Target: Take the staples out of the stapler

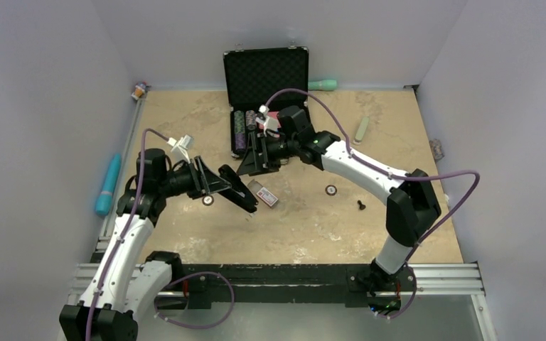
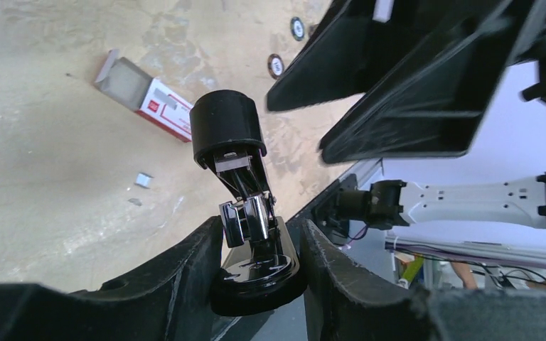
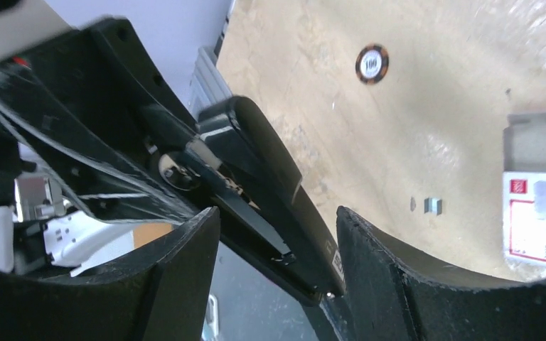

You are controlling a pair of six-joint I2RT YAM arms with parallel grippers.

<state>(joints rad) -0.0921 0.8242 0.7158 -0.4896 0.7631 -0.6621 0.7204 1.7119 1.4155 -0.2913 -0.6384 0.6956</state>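
Note:
The black stapler (image 1: 242, 193) is held above the table near the middle, hinged open. My left gripper (image 1: 217, 181) is shut on its rounded rear end; in the left wrist view the stapler (image 2: 245, 213) stands between my fingers with its chrome magazine showing. My right gripper (image 1: 252, 160) is open, with its jaws just short of the stapler's other end (image 3: 256, 177). A tiny silvery strip of staples (image 2: 143, 180) lies on the table below and also shows in the right wrist view (image 3: 433, 206).
A red-and-white box (image 1: 265, 194) lies open beside the stapler. Poker chips (image 1: 207, 200) (image 1: 331, 190) lie on the table. An open black case (image 1: 265, 71) stands at the back, with a grey-green bar (image 1: 361, 129) to its right. A blue tube (image 1: 108, 183) lies along the left rail.

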